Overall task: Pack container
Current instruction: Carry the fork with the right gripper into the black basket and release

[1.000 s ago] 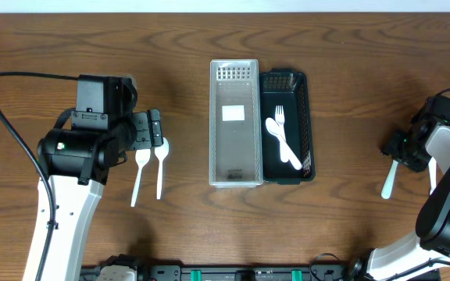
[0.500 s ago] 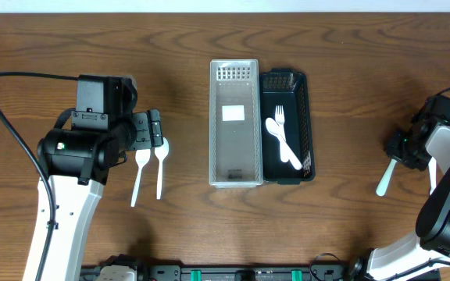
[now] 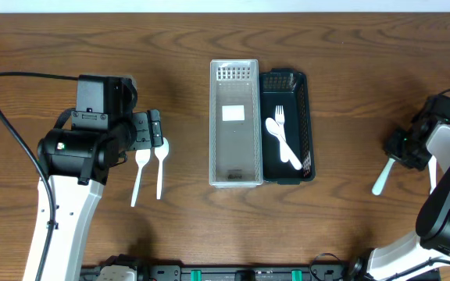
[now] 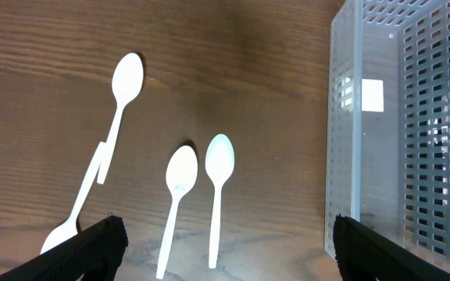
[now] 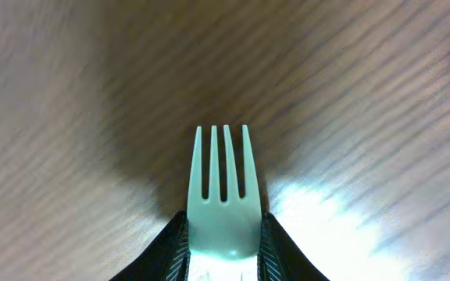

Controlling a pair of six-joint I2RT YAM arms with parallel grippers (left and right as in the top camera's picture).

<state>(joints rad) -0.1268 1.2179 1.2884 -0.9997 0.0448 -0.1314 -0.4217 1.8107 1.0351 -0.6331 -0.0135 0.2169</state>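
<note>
While the wood table (image 3: pixel 350 47) carries the clear container (image 3: pixel 233 156) at centre w/ a black basket (image 3: pixel 308 117) touching its right side, L gripper (image 3: pixel 156 130) hangs, jaws wide apart, above two white spoons (image 4: pixel 180 176); R gripper (image 3: pixel 394 156), near the table's right edge, is clamped on a white fork (image 5: pixel 223 211).

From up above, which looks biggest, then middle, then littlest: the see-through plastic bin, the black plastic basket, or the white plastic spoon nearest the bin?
1. The see-through plastic bin and the black plastic basket look about alike, too close to rank: the bin is longer, the basket a little wider.
2. The white plastic spoon is clearly the smallest.
</note>
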